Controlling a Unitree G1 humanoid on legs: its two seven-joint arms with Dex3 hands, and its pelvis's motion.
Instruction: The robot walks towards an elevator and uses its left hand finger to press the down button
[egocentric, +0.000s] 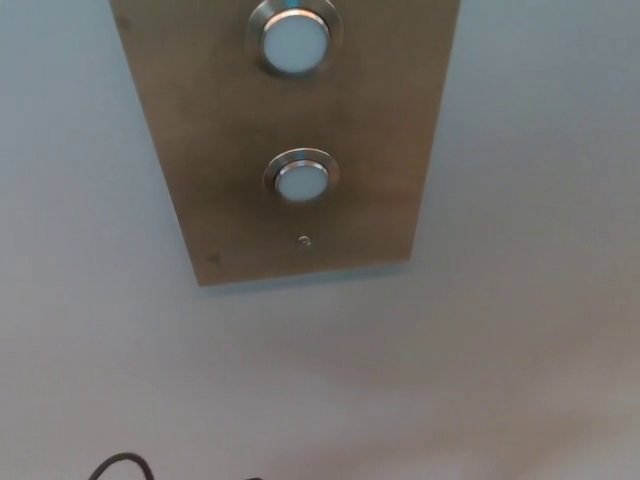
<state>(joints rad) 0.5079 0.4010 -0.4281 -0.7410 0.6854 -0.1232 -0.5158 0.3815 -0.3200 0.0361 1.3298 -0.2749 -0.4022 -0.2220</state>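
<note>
Along the left runs a pale grey wall (70, 300), plain and softly lit. At its bottom edge, a thin black curved loop (120, 462) pokes up into the picture; it is too slight to tell what it belongs to. To the right of that, a brushed-metal panel (220, 120) is fixed flat on the wall, seen from above so that it narrows toward its lower edge, with a small dark mark (212, 257) near its lower left corner. On the panel's middle line sit two round white buttons in metal rings. The upper button (294, 42) is near the top edge of the picture. The lower button (301, 182) is beneath it and well apart from it, with nothing touching it. Just under it is a tiny screw (304, 240). Further right there is only wall again. Neither the left robot hand nor the right robot hand is in view, so whether either is released or clenched cannot be told.
</note>
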